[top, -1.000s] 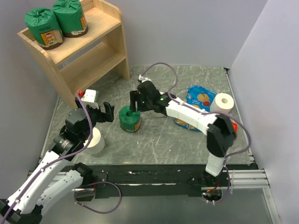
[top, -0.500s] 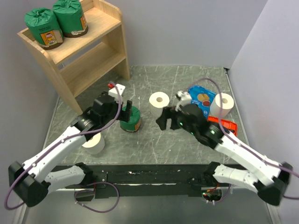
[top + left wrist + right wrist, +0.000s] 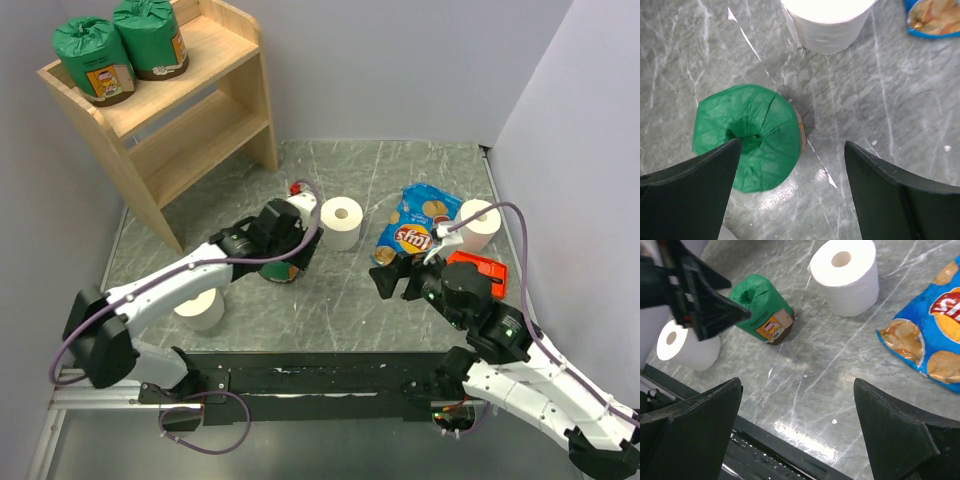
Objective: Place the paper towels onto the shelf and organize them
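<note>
Left tool [image 3: 791, 150] spread wide above the green-wrapped roll [image 3: 747, 137] standing on the desk [image 3: 865, 90] beside a white roll [image 3: 827, 25] — best centred first, as the roll sits toward one jaw, before lowering.

Overall: bright, even white light from above.
Shadows: soft and short, with a small dark patch hugging the base of the green roll [image 3: 747, 137] on its right.
Glare: a pale sheen lies on the grey surface [image 3: 890, 100], and the white roll [image 3: 827, 25] is blown out on top.
Focus: the top view is crisp, while the left fingers [image 3: 690, 190] and right fingers [image 3: 690, 425] show near-black with soft edges.
Distortion: the shelf [image 3: 215, 45] leans outward in the top view's corner.
</note>
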`<state>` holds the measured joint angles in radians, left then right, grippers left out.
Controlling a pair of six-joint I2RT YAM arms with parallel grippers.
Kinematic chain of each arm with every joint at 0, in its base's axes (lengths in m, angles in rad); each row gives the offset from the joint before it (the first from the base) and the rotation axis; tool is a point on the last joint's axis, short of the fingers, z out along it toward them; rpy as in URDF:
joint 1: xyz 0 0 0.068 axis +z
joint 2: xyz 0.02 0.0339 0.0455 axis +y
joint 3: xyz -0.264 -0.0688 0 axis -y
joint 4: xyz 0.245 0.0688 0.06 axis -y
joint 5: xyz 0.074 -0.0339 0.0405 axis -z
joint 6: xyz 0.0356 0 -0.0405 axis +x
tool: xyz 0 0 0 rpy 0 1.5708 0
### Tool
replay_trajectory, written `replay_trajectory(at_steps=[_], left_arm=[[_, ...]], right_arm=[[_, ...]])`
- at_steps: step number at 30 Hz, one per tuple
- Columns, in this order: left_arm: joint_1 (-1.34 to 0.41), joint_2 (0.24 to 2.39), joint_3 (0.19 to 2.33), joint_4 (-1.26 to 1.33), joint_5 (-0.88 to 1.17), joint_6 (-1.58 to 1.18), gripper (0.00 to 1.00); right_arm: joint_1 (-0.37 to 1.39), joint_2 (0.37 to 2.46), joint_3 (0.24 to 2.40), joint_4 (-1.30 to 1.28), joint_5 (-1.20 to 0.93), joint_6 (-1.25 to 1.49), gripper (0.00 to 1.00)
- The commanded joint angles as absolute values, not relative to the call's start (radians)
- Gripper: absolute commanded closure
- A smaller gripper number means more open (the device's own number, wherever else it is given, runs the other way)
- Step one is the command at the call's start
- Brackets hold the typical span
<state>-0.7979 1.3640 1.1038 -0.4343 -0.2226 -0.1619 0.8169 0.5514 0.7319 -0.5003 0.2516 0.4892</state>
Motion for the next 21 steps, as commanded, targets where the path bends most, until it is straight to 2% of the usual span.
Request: replay_trajectory(at_steps=[1,11,21], left_arm=[[-0.819,1.449,1.187,-0.466,-0.287,-0.143,0.12],[-0.825,1.532,1.183,-0.472,-0.361,-0.103,0.16],[-0.825,1.595,1.166,-0.465,-0.336,-0.100,0.25]], right_arm=[[0.821,0.496,0.733,-0.526,0.314,0.483,0.00],[0.821,0.440,0.724,-0.552,0.356,0.462,0.01],[0.821,0.440,0.742,-0.552,0.353,0.457,0.00]])
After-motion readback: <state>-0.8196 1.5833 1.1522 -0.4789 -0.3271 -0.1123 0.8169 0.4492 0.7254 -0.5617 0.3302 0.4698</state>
